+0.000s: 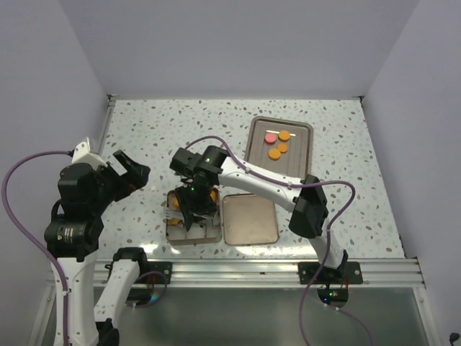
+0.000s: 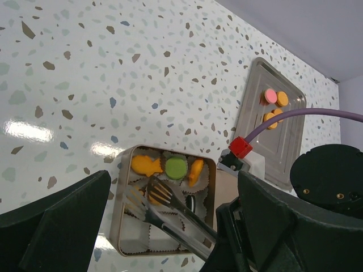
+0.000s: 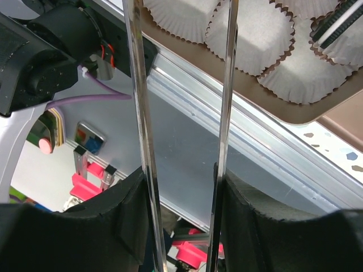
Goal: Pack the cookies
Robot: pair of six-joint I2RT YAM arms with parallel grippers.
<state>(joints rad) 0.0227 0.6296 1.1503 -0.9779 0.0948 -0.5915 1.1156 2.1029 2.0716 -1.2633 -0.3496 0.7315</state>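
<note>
Pink (image 1: 270,138) and orange cookies (image 1: 282,148) lie on a metal tray (image 1: 297,164) at the back; they also show in the left wrist view (image 2: 270,96). A tin box (image 1: 173,232) lined with white paper cups (image 3: 252,37) holds an orange fish-shaped cookie (image 2: 145,165), a green one (image 2: 176,168), another orange (image 2: 195,171) and a black one (image 2: 191,203). My right gripper (image 1: 193,196) (image 3: 181,192) holds metal tongs (image 2: 170,212), whose open tips hang over the box around an orange piece (image 2: 152,199). My left gripper (image 1: 131,173) (image 2: 173,181) is open and empty, left of the box.
The box's lid (image 1: 249,218) lies just right of the box. The right arm (image 1: 259,184) stretches across the middle of the table. The aluminium rail (image 1: 238,270) runs along the near edge. Walls close in the table's left, back and right.
</note>
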